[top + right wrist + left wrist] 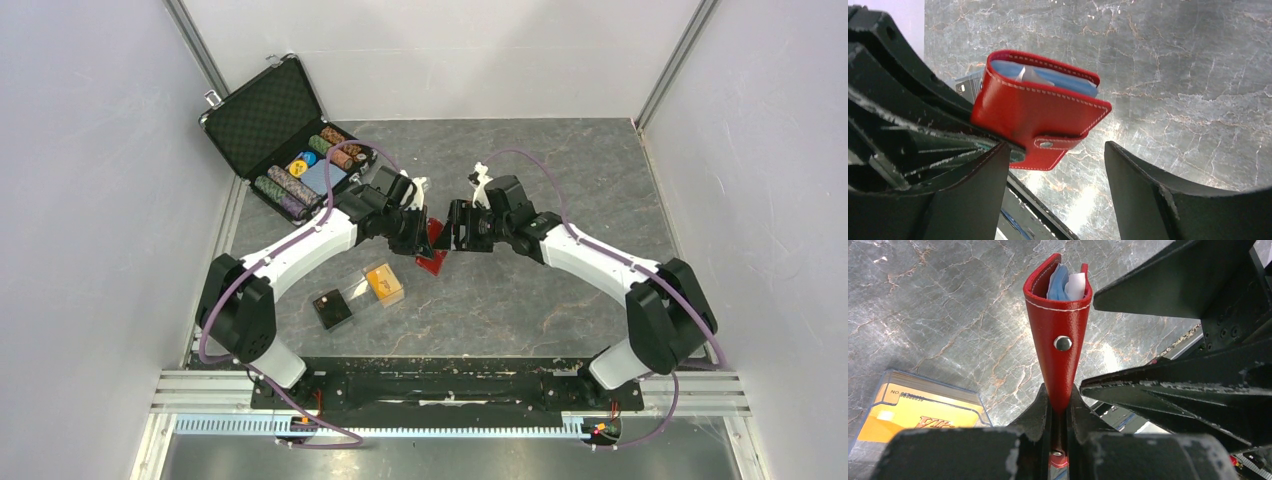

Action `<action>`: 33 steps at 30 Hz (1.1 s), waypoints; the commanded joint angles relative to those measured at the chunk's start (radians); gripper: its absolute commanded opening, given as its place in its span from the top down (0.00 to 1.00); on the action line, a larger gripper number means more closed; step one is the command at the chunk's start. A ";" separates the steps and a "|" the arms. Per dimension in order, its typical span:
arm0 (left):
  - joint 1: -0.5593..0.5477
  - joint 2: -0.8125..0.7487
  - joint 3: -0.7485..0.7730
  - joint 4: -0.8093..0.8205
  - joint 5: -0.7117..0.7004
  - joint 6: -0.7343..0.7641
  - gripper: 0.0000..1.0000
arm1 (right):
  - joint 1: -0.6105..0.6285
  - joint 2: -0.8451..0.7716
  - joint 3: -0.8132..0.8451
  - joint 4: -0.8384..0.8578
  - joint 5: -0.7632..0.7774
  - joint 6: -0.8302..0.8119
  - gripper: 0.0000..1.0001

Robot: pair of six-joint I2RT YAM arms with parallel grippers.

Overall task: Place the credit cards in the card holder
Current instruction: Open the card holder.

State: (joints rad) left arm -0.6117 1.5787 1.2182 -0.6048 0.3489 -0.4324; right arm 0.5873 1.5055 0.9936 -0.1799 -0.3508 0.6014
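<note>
Red wallet [1060, 335], pinched above the desk [923, 305] by the left claw [1059, 410], holds a blue card [1058, 282], so the spread right claw [1053, 167] should fetch an orange card [918, 415] and slide it in squarely.

One card holder [1058, 370], one case [262, 118], one box [331, 308]

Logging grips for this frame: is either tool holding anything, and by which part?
The left tool pinches the red wallet by one edge, opposite the end where cards show. The right tool is open, holding nothing.
</note>
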 commanded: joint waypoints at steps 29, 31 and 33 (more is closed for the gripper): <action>0.006 0.012 0.074 -0.020 -0.056 0.014 0.98 | 0.031 0.083 0.069 -0.253 0.205 -0.139 0.97; 0.006 0.009 0.071 -0.018 -0.055 0.014 0.98 | 0.009 0.059 0.057 -0.249 0.201 -0.140 0.93; 0.007 0.007 0.064 -0.012 -0.054 0.011 0.98 | -0.013 0.024 0.037 -0.222 0.172 -0.139 0.83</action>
State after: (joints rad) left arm -0.6121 1.6112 1.2510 -0.6514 0.3069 -0.4324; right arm 0.6140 1.6199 1.0603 -0.4095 -0.1814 0.4835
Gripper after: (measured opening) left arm 0.114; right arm 0.077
